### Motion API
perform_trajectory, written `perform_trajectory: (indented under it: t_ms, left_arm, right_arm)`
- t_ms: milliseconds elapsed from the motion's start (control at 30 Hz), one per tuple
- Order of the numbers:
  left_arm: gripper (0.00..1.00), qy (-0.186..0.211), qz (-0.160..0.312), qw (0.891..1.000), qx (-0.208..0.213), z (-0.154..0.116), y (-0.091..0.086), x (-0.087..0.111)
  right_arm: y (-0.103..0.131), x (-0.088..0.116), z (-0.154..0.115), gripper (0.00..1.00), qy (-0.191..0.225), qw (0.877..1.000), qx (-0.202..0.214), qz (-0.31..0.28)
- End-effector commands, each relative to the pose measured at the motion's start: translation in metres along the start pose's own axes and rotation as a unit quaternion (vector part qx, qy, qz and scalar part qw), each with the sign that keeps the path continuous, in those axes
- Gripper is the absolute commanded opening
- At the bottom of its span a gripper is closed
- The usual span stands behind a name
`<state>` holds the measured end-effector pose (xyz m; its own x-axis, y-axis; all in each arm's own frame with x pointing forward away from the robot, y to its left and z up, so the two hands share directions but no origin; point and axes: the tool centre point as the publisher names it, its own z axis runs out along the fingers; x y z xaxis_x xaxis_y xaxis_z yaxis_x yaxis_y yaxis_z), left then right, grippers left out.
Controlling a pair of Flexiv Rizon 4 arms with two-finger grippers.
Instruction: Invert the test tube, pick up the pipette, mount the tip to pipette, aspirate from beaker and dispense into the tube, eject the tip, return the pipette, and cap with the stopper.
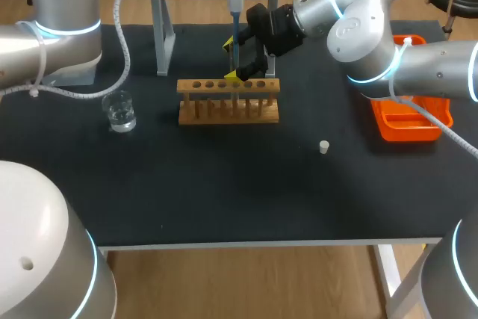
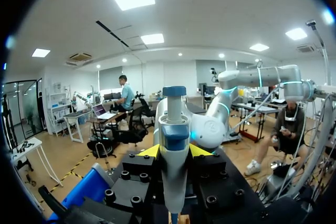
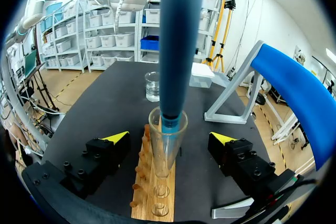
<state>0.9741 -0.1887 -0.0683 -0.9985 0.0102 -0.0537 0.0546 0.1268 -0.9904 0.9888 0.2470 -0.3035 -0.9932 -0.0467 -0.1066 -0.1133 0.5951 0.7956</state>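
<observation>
Right wrist view: the pipette (image 3: 178, 40), clamped from both sides in the left hand (image 2: 174, 151), is held upright in line with the tube (image 3: 166, 153), its lower end just inside the mouth, while the tube stands in the rack (image 3: 148, 192) untouched between the fingers of the wide-open, empty right hand (image 3: 169, 137).

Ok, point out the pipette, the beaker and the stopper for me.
pipette (image 2: 174, 182): left wrist view, its white body.
beaker (image 1: 119, 108): head view, its glass wall.
stopper (image 1: 324, 147): head view, its top.
</observation>
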Motion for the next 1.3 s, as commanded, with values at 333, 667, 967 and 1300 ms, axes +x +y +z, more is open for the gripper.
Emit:
perform_trajectory:
  t_ms: [333,667,967,1300]
  left_arm:
    - [0.0,0.0,-0.003,1.0,0.0,-0.0009,0.0024,-0.0022]
    - [0.0,0.0,-0.005,1.0,0.002,-0.0017,0.0047,-0.0034]
    - [0.0,0.0,-0.007,1.0,0.003,-0.0026,0.0065,-0.0039]
    - [0.0,0.0,-0.008,1.0,0.005,-0.0012,0.0083,-0.0038]
  right_arm:
    - [0.0003,-0.0008,-0.0003,1.0,0.001,1.0,0.001,0.0]
    - [0.0003,-0.0008,-0.0003,1.0,0.001,1.0,0.001,0.0]
    - [0.0003,-0.0008,-0.0003,1.0,0.001,1.0,0.001,0.0]
    - [0.0003,-0.0008,-0.0003,1.0,0.001,1.0,0.001,0.0]
